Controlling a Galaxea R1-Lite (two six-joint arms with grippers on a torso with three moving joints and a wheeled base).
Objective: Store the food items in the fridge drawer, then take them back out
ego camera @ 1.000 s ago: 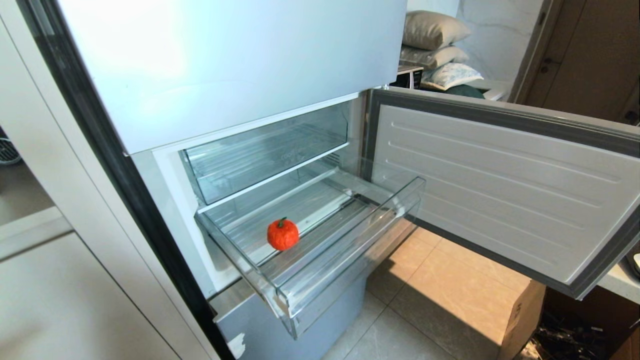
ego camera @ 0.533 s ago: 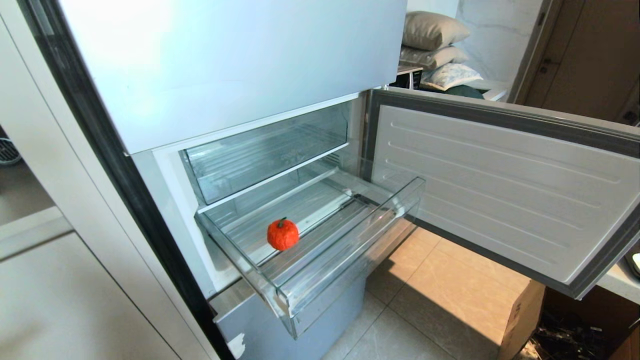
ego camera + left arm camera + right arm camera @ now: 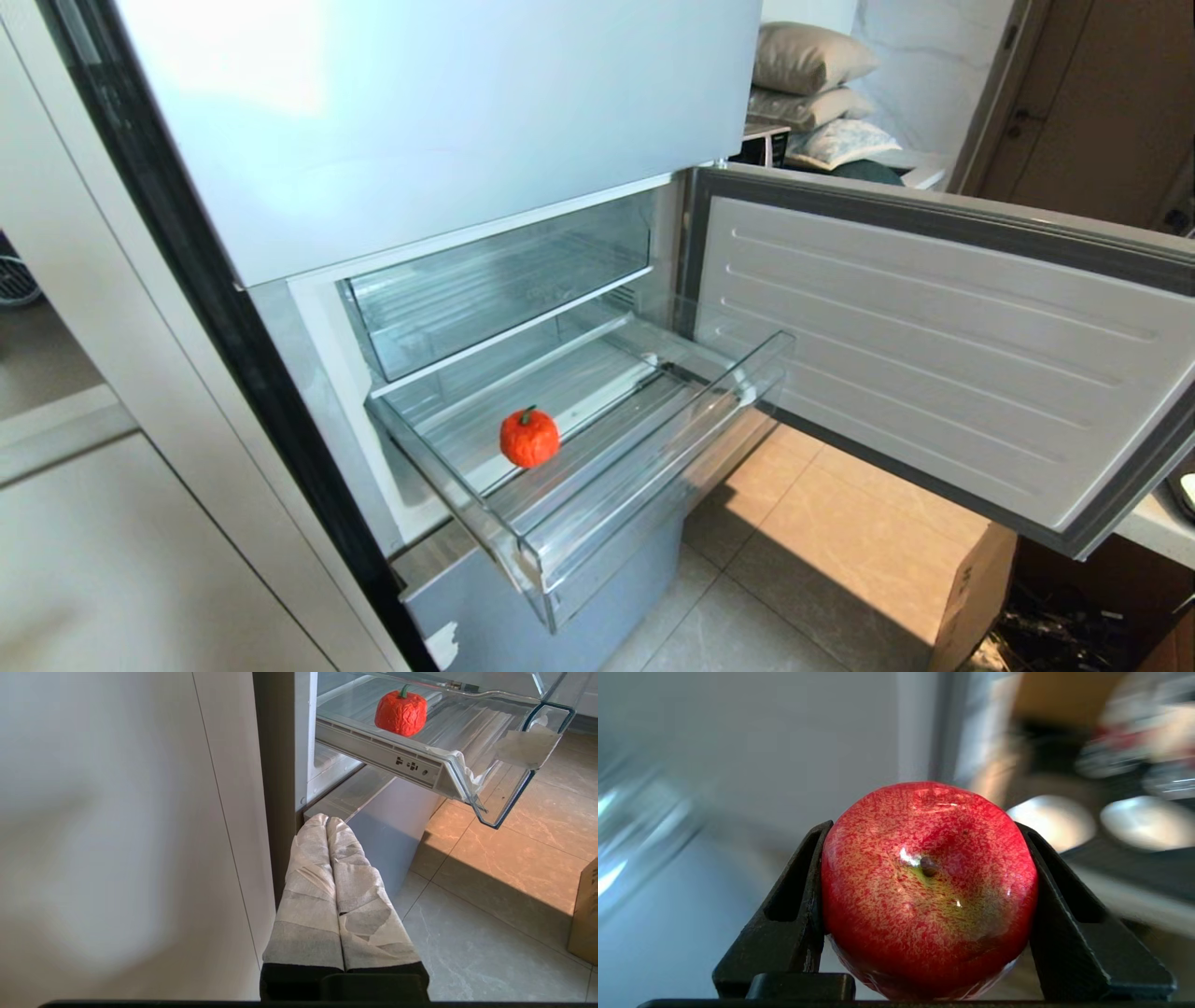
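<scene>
Right wrist view shows the right gripper [image 3: 929, 905] clamped on the apple [image 3: 929, 891], so it should carry it over the near wall of the drawer [image 3: 653, 448] and set it right of the orange fruit [image 3: 529, 437], while the left gripper [image 3: 327, 823] hangs closed and empty below.

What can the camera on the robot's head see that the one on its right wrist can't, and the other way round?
Only the head view shows the wide clear plastic fridge drawer pulled out, the fuzzy orange-red fruit with a green stem resting on its ribbed floor, the open white fridge door and the beige tiled floor. Neither arm appears there.

Only the right wrist view shows the right gripper, its black fingers pressed against both sides of a glossy red apple.

Shared: nothing I can match; the wrist view's background is too blurred.
</scene>
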